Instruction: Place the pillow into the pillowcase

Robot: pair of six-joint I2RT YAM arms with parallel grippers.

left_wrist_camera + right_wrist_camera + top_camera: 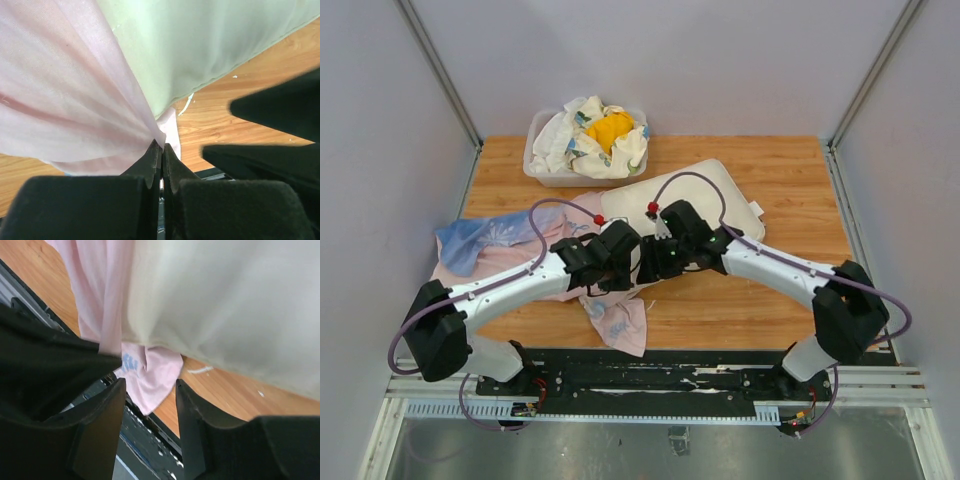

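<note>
- Pink cloth of the pillowcase (65, 90) fills the upper left of the left wrist view. Its folds narrow to a point at the lower centre.
- At that point the left gripper (161, 152) is pinched tight on the cloth, jaws together with the fabric caught between them.
- Cream-white, the pillow (210, 45) takes the upper right of that same view, its seamed edge over the wooden table (235, 115).
- From above, the pillow lies at a slant in the middle of the frame, with its upper right part bare.
- Both arms cover its lower left end, so I cannot tell whether that end sits inside the case.
- From above, the pillowcase spreads from left of centre, with a blue printed patch at the far left. A pink flap reaches the lower centre by the table's near edge.
- The right gripper (150, 395) has its jaws standing apart. Beyond them, pink cloth hangs at the upper left and the pillow spans the upper right.
- The two wrists sit just beside each other at the centre of the overhead view.
- A clear bin (542, 172) at the upper centre-left holds floral cloths (570, 135) around a yellow cloth (610, 128), near the pillow's top edge.
</note>
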